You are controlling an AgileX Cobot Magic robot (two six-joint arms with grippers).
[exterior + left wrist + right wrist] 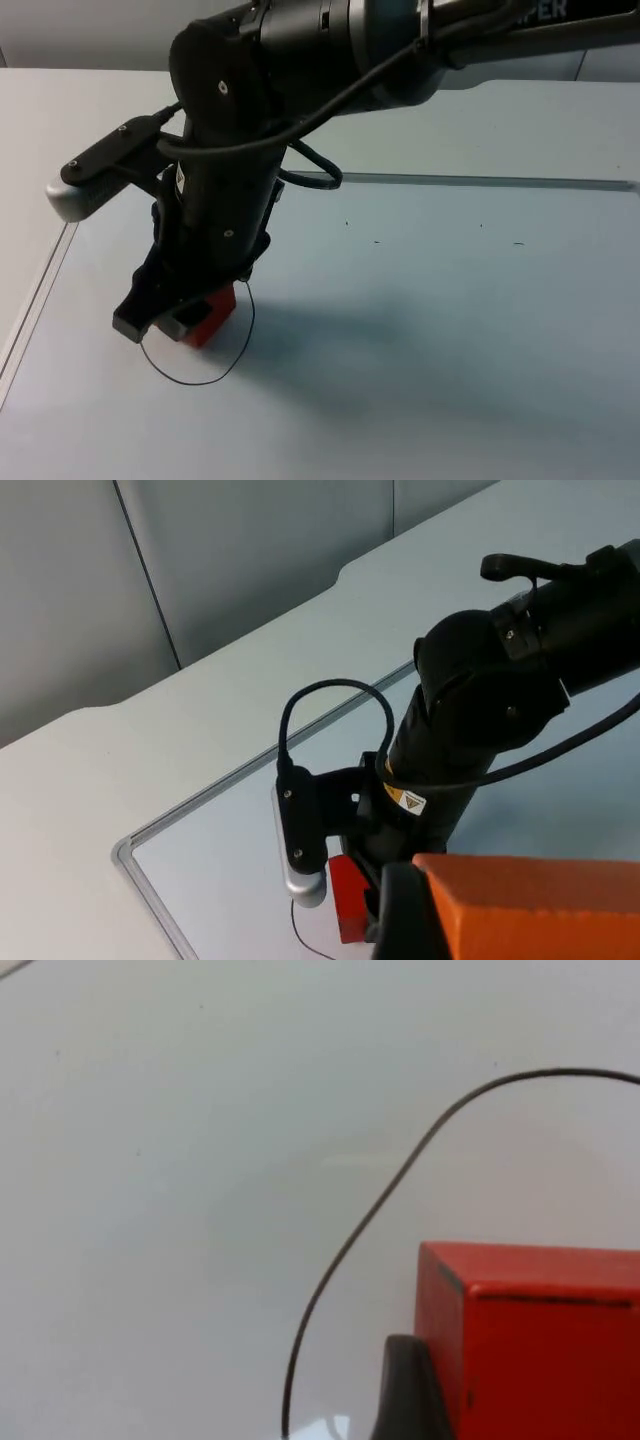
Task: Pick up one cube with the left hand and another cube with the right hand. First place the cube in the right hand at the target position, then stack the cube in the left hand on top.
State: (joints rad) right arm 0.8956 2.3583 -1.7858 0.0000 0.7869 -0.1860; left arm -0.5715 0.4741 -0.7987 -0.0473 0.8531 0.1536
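Right gripper, clamped on the red cube, lowers it inside the black ring on the table (placing step); left gripper grips the orange cube, which stacks on top after release.

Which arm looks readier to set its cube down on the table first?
The right. Its end effector is low at the table, gripping the red cube. The left holds an orange cube higher up.
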